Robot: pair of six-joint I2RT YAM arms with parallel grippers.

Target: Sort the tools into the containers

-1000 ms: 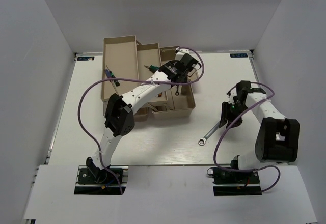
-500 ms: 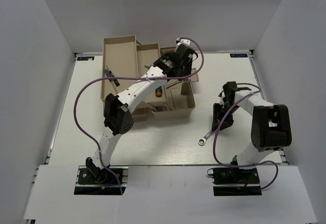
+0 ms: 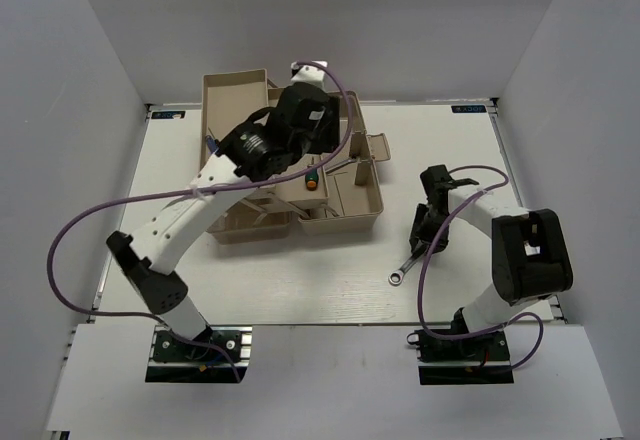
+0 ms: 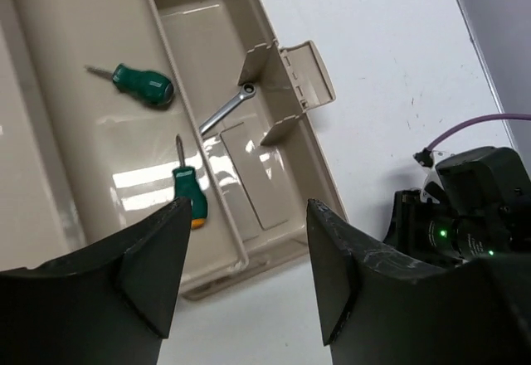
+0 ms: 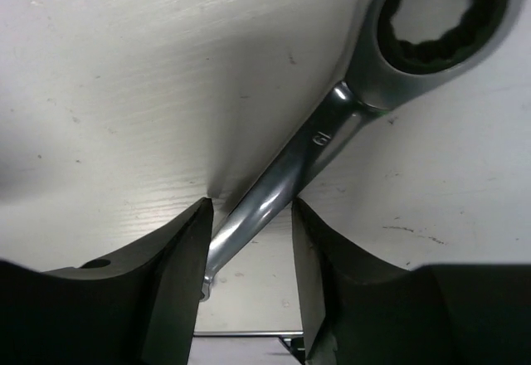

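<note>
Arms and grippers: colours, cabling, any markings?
Left arm and right arm: white links, black joint housings, and a purple cable looping loosely off each. Left gripper and right gripper: black, with blunt wedge fingers. No markings readable.

Stamped mark on the wrench [image 5: 319, 141] shank — unreadable; two blue stickers [image 3: 470, 108] — illegible too.

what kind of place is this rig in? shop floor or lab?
Likely a lab test cell, not a workshop: a white table boxed in by plain white panels, a left arm and right arm bolted at its near edge, just a beige toolbox and a wrench set out.
</note>
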